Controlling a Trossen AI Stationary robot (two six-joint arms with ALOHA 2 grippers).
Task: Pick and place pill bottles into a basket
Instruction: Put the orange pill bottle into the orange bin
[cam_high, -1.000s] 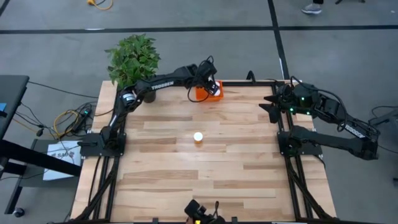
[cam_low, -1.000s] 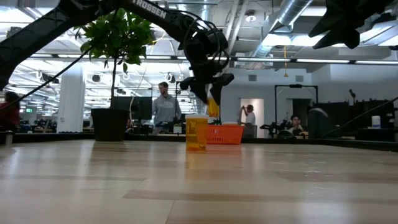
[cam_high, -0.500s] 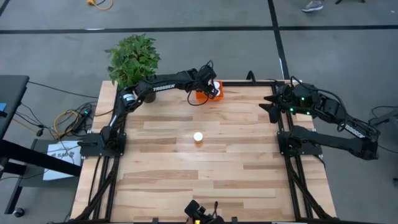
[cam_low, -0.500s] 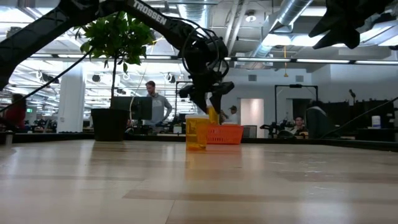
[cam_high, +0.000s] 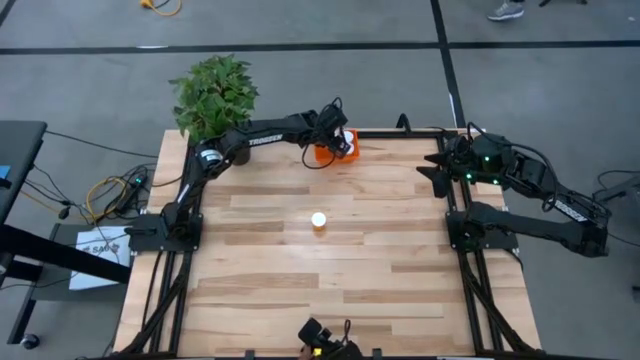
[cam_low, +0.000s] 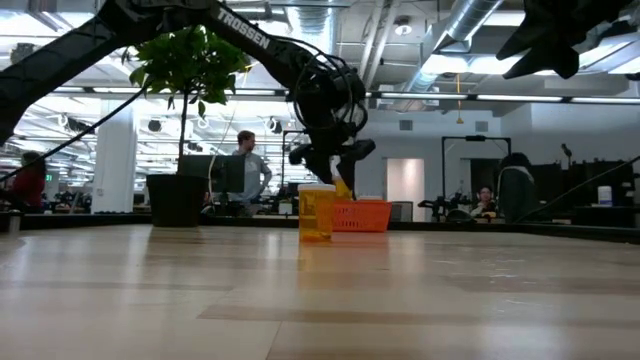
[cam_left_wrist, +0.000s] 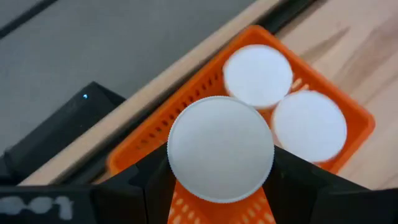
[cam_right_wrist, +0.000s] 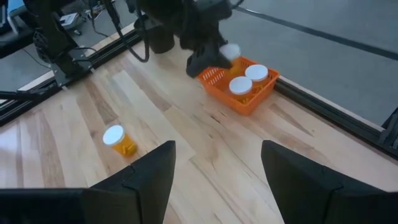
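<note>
1. Left wrist view shows the left gripper (cam_left_wrist: 221, 186) with its jaws clamped on a pill bottle (cam_left_wrist: 221, 149), held just above the basket (cam_left_wrist: 357, 115).
2. Two bottles (cam_left_wrist: 258, 74) already stand in the basket, caps up, side by side.
3. One last bottle (cam_high: 318, 221) stands upright alone mid-surface (cam_high: 400, 280), well apart from the basket at the far edge.
4. Right gripper (cam_right_wrist: 214, 168) waits at its own side, jaws spread and empty.
5. Judged so: two are in, a third is about to be dropped, and one is left.
</note>
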